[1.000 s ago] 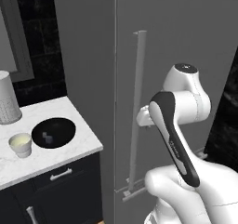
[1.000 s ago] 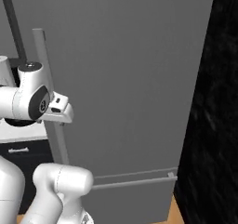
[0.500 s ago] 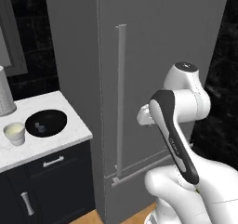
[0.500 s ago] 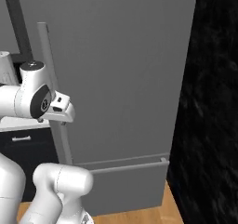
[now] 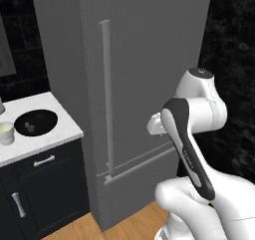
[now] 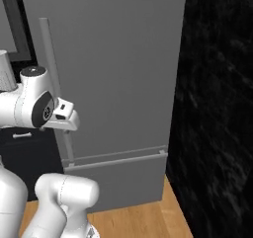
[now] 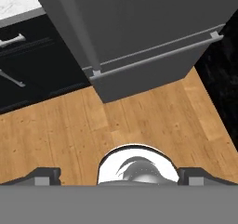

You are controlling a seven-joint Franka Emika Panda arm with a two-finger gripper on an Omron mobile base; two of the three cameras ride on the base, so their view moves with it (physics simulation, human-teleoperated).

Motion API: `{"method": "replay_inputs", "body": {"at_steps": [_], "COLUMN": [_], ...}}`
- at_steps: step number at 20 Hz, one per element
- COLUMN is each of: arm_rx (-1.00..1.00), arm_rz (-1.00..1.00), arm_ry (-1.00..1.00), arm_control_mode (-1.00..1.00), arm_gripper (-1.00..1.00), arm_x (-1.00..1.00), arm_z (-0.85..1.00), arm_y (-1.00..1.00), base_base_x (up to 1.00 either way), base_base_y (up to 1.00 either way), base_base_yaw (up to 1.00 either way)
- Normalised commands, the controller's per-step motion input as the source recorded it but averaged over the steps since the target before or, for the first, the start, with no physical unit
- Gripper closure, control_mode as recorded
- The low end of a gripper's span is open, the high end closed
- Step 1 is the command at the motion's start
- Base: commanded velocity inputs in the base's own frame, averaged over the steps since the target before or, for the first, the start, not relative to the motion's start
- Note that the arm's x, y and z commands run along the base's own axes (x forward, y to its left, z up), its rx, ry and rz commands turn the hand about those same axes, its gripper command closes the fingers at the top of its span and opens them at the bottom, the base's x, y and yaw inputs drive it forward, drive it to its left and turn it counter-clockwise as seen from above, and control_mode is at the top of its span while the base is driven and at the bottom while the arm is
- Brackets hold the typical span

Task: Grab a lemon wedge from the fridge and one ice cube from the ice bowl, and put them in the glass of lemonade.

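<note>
My gripper (image 7: 119, 174) pointed down at the wooden floor (image 7: 60, 130), its fingertips (image 7: 44, 174) spread wide at the two lower corners of the hand view and nothing between them. Seen from the right base camera, my hand (image 6: 64, 116) hung in the air well short of the fridge (image 6: 118, 84), level with the lower part of the long vertical bar handle (image 6: 52, 79); it did not touch that handle. The fridge door was shut, and a horizontal bar handle (image 5: 142, 164) ran along the top of the lower drawer front. To the left of the fridge stood a white countertop (image 5: 55, 137) over dark navy cabinets (image 5: 47, 194) with pale metal pulls (image 5: 44, 161). On that countertop the ice bowl (image 5: 36, 122) sat well apart from my hand, with the glass of lemonade (image 5: 6, 133) just beside it at the left edge of the left base view. A black rough wall (image 6: 217, 108) flanked the fridge on the right.
</note>
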Motion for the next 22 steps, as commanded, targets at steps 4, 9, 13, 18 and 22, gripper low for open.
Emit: {"method": "replay_inputs", "body": {"at_steps": [4, 9, 13, 18, 22], "arm_rx": [0.0, 0.0, 0.0, 0.0, 0.0], "arm_rz": [0.0, 0.0, 0.0, 0.0, 0.0], "arm_ry": [0.0, 0.0, 0.0, 0.0, 0.0], "arm_control_mode": [1.0, 1.0, 1.0, 1.0, 1.0], "arm_gripper": [-1.0, -1.0, -1.0, -1.0, -1.0], "arm_x": [0.0, 0.0, 0.0, 0.0, 0.0], "arm_z": [0.0, 0.0, 0.0, 0.0, 0.0], "arm_y": [0.0, 0.0, 0.0, 0.0, 0.0], "base_base_x": [0.0, 0.0, -0.03, 0.0, 0.0], "base_base_y": [0.36, 0.53, 0.58, 0.67, 0.59], "base_base_yaw": [-0.25, -0.12, -0.04, -0.01, -0.05]}}
